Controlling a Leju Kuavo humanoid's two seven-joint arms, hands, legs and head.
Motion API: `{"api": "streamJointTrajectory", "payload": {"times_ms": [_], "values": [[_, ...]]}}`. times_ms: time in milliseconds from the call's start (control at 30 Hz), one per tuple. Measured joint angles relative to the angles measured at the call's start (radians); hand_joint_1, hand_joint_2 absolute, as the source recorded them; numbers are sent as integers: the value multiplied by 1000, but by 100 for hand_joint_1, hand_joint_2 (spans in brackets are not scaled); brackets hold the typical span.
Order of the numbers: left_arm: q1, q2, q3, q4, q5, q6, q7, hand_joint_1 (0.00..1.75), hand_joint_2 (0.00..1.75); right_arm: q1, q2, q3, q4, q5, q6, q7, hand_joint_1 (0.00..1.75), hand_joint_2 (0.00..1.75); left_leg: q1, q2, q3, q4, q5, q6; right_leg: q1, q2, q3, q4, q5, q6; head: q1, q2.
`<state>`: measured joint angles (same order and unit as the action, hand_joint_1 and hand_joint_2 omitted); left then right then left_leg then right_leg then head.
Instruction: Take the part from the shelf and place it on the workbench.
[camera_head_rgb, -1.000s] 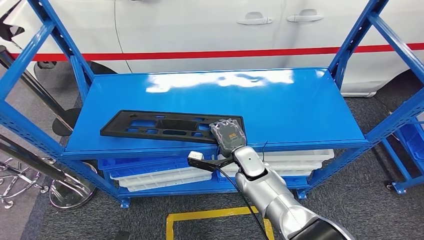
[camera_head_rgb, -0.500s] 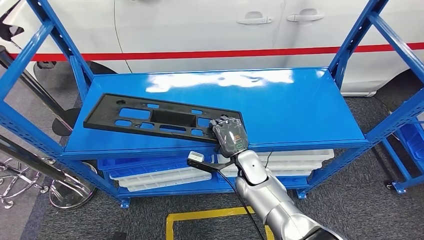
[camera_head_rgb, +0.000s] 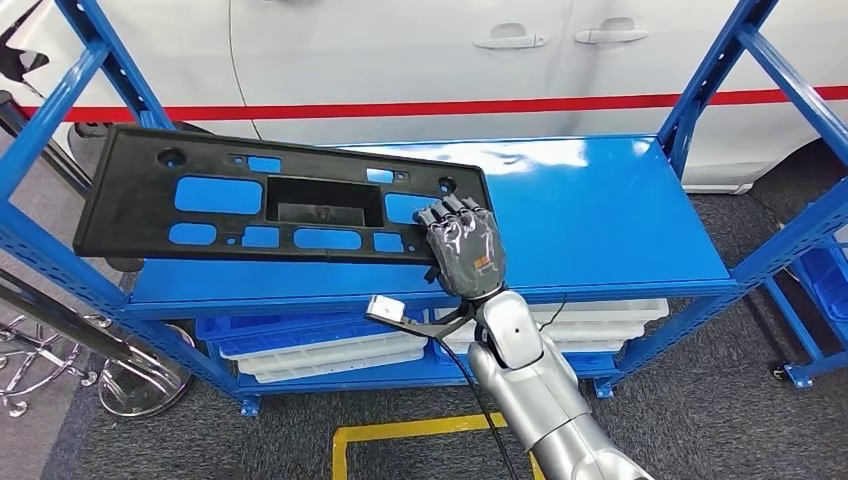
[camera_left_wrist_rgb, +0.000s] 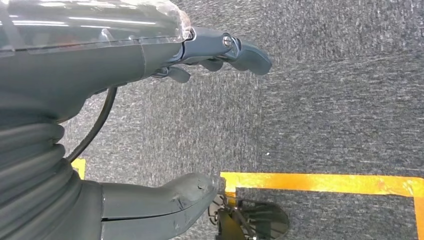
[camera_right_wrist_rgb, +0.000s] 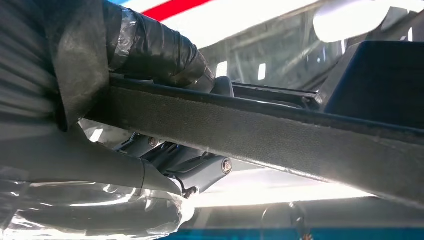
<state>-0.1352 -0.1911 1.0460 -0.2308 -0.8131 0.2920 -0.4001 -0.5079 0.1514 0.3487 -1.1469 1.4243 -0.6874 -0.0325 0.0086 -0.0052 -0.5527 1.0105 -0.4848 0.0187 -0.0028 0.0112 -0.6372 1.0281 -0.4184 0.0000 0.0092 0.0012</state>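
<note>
In the head view, the one black part (camera_head_rgb: 280, 205) had risen off the blue shelf (camera_head_rgb: 580, 215) since a second before, tilted up, its right end gripped by the right hand (camera_head_rgb: 462, 250); the lift was still under way. In the left wrist view, the left hand (camera_left_wrist_rgb: 165, 120) hung empty, fingers apart. In the right wrist view, fingers (camera_right_wrist_rgb: 150, 47) clamped the part's edge.

Blue steel rack (camera_head_rgb: 600, 215), glossy top deck. White trays (camera_head_rgb: 330, 355) on lower level. White car (camera_head_rgb: 420, 60) with red stripe behind. Dark grey carpet (camera_head_rgb: 720, 400), yellow tape outline (camera_head_rgb: 420, 430).
</note>
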Motion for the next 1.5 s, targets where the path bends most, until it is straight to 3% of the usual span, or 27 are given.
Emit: {"api": "streamJointTrajectory", "payload": {"times_ms": [233,367,433,533,567,600,633,700,767,833,900,967,1033,1067,1100,1133,1200,1267,1333,1400,1433,1500], "values": [[-2,0,9,0,8,19,27,0,175,6,1,-36,-106,21,0,-3,175,175,-3,0,-2,6,-2,6,-3,0,0,-2,2,3,0,0],[-2,-1,10,0,9,17,32,0,175,-3,-1,-51,-157,6,0,0,175,175,-2,2,2,-4,9,18,-5,1,4,-6,6,15,0,0],[-3,-3,11,0,9,14,31,0,175,-8,-6,-56,-179,0,-1,0,175,175,5,7,9,-24,23,28,-4,0,-9,30,-28,22,0,0],[-4,-4,12,0,10,12,28,0,175,-11,-18,-62,-206,-4,-1,2,175,175,8,12,6,-28,30,34,-10,-1,-84,213,-129,32,0,0],[-3,-4,12,0,10,12,27,0,175,-11,-23,-64,-212,-5,-1,2,175,175,9,13,4,-26,29,34,-14,-2,-101,259,-142,36,0,0],[-3,-4,13,0,10,12,27,0,175,-10,-27,-66,-216,-6,-1,3,175,175,10,13,3,-23,28,33,-18,-4,-101,269,-135,40,0,0],[-4,-4,14,0,10,12,27,0,175,-10,-30,-67,-220,-6,-1,3,175,175,11,14,2,-19,27,30,-23,-6,-79,236,-108,43,0,0],[-4,-4,14,0,10,11,27,0,175,-11,-35,-67,-229,-6,-1,3,175,175,15,13,-1,-7,20,19,-28,-11,-2,104,-53,47,0,0],[-5,-4,15,0,10,9,26,0,175,-13,-37,-68,-237,-8,-1,3,175,175,14,12,-8,3,15,5,-24,-10,41,21,-37,40,0,0],[-7,-4,15,0,9,3,25,0,175,-13,-41,-71,-245,-13,-1,3,175,175,13,12,-12,6,17,-9,-17,-7,38,13,-40,26,0,0],[-7,-4,15,0,8,-1,25,0,175,-14,-44,-75,-254,-20,-1,3,175,175,16,11,-19,16,6,-19,-20,-8,34,7,-35,10,0,0],[-7,-4,15,0,6,-3,26,0,175,-14,-48,-79,-261,-31,-1,3,175,175,19,11,-49,89,-52,-26,-22,-10,29,1,-26,-6,0,0],[-6,-4,15,0,5,-4,26,0,175,-13,-52,-85,-265,-43,-1,2,175,175,19,10,-99,222,-125,-29,-17,-11,19,1,-20,-16,-1,0],[-6,-4,15,0,5,-4,26,0,175,-12,-55,-87,-266,-48,-1,2,175,175,19,10,-116,273,-143,-29,-15,-11,14,2,-17,-18,-1,0],[-6,-3,15,0,4,-4,26,0,175,-11,-57,-90,-266,-52,-1,1,175,175,18,10,-118,292,-141,-28,-12,-11,10,4,-14,-18,-1,0],[-6,-3,15,0,2,-4,26,0,175,-9,-60,-93,-268,-55,-1,0,175,175,18,10,-101,269,-120,-26,-11,-10,6,6,-12,-18,-1,0],[-7,-1,15,0,0,-4,25,0,175,-7,-64,-101,-273,-59,-1,-3,175,175,16,10,-24,136,-61,-17,-10,-10,0,12,-9,-14,-1,0],[-9,-1,15,0,-1,-4,24,0,175,-7,-67,-108,-280,-64,-1,-5,175,175,11,7,31,30,-33,-9,-9,-10,-7,17,-3,-4,-1,0],[-9,0,15,0,-1,-3,23,0,175,-5,-69,-117,-286,-70,-1,-8,175,175,4,5,35,12,-29,-4,-10,-10,-12,14,9,11,-1,0],[-9,0,15,0,0,-3,23,0,175,-1,-73,-128,-293,-75,-1,-15,175,175,8,6,28,0,-13,7,-11,-9,-17,16,7,24,0,0],[-10,0,15,0,1,-3,22,0,175,0,-75,-134,-296,-77,-1,-18,175,175,10,8,24,-6,-3,16,-11,-8,-26,33,-12,29,0,0],[-10,1,15,0,3,-3,21,0,175,3,-81,-147,-301,-84,-1,-21,175,175,10,11,9,-12,14,28,-11,-8,-61,123,-88,36,0,0]]}}
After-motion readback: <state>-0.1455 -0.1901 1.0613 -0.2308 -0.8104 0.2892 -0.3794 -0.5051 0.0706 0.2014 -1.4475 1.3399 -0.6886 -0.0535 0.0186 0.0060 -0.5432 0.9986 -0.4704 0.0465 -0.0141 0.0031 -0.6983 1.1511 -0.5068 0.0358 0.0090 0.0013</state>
